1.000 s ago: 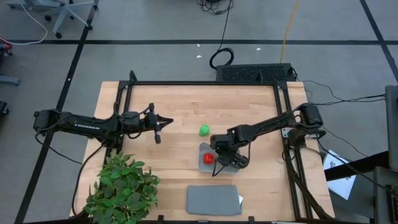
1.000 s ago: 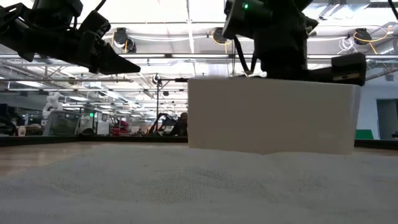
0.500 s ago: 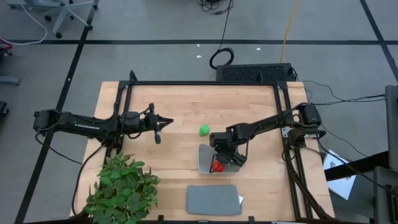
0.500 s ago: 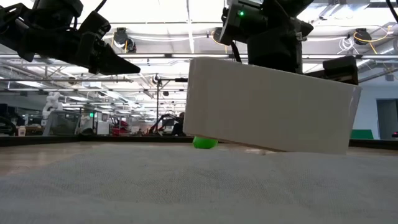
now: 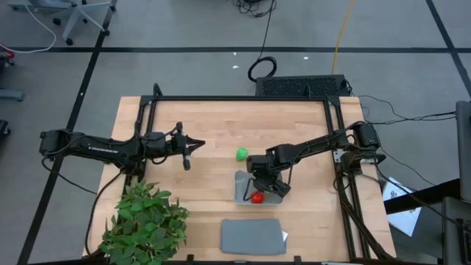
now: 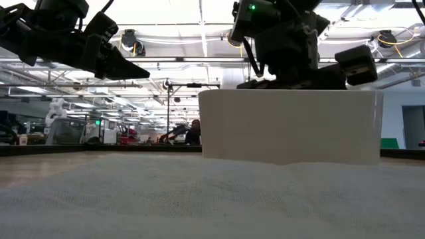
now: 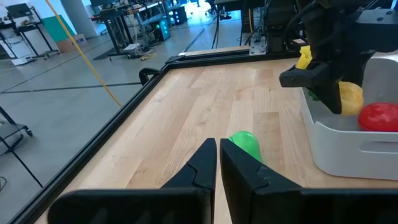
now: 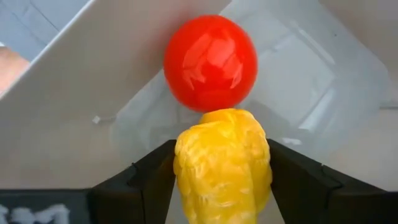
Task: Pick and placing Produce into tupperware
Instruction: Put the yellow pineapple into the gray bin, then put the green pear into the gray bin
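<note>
The yellow produce [image 8: 222,163] is clamped by the right gripper [image 8: 221,177] over the tupperware [image 5: 241,193], beside the red produce [image 8: 210,63]; the left gripper [image 7: 217,163] is closed.

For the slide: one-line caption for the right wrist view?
Right tool holds the yellow produce over the tupperware, beside the red ball already inside.

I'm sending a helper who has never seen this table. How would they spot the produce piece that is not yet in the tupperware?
Start at the pale tupperware right of the table's middle, where the right gripper holds the yellow piece over the red ball. The green ball lies on bare wood just beyond it, alone: small, round, bright green.
</note>
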